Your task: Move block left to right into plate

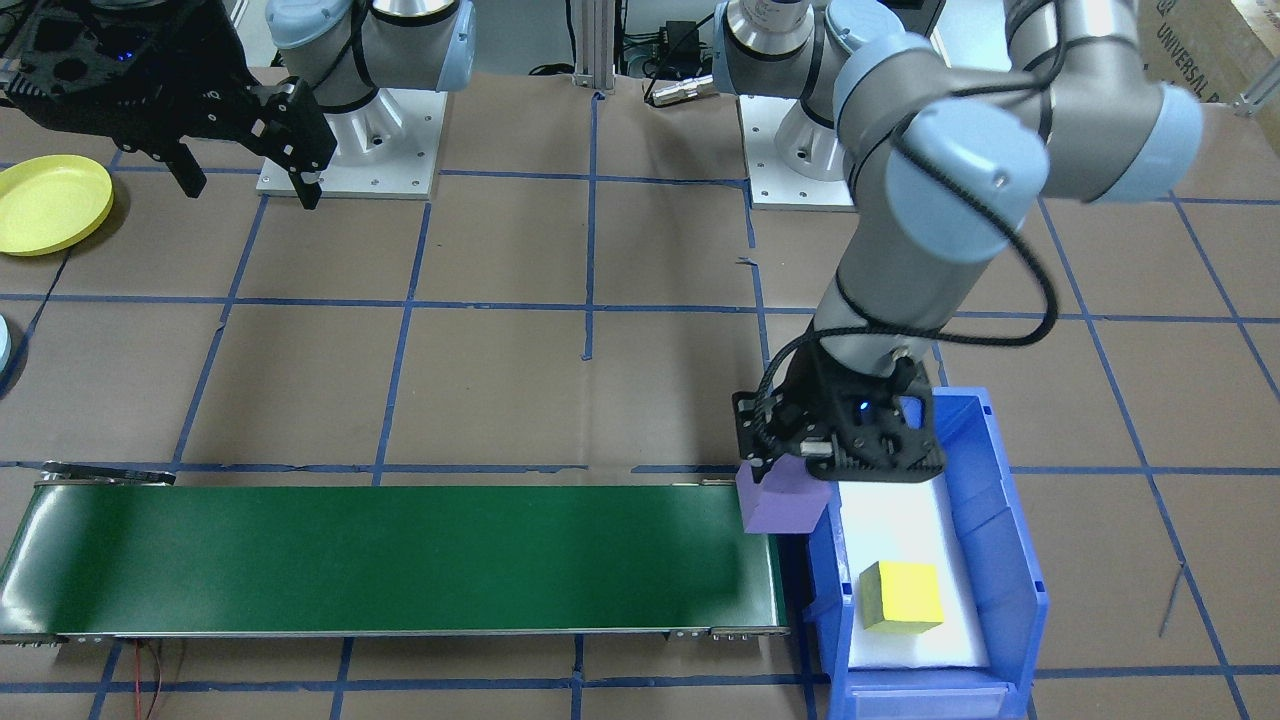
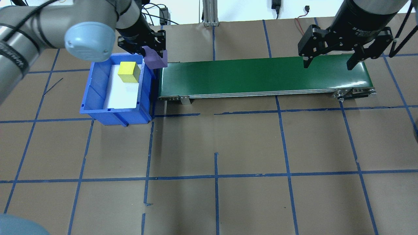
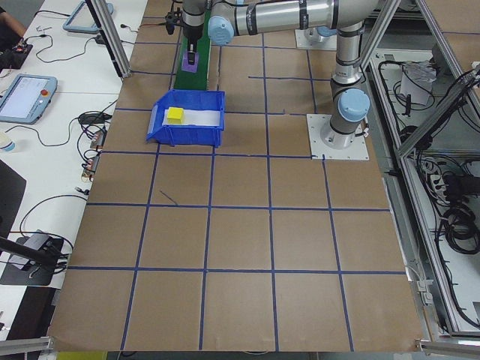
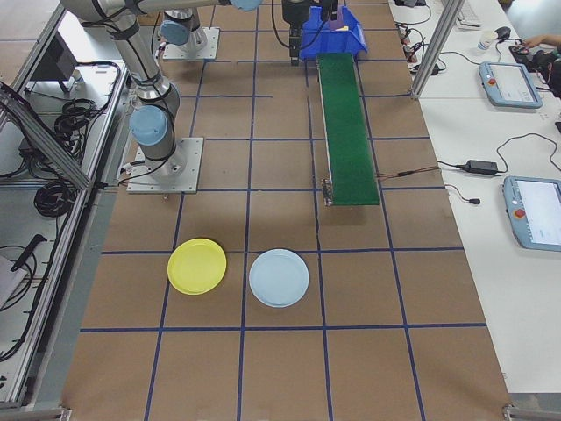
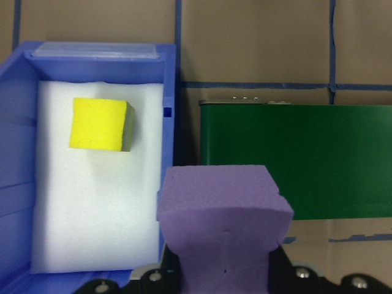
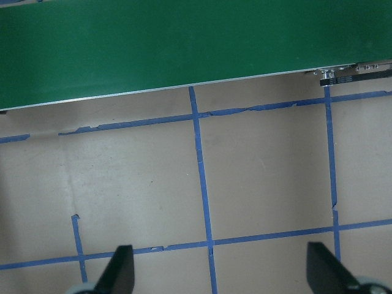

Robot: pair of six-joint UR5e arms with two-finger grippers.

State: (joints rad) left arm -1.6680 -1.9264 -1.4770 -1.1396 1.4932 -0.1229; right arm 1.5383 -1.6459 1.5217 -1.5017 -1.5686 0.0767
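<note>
Table (image 2: 228, 143) — brown paper top, gridded with blue tape. On it: green conveyor (image 2: 261, 76), long and flat; blue bin (image 2: 98, 111) touching the conveyor's end on the robot's left; yellow plate (image 4: 197, 266) and pale blue plate (image 4: 279, 277) just beside each other, past the conveyor's other end; two arm base plates (image 1: 350, 150) — bolted down.

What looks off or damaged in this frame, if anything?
Nothing serious. The left gripper holds the purple block, whose foam looks pinched in the left wrist view. The floor tape is torn and peeling in places. The yellow block sits in the blue bin; the plate is empty.
</note>
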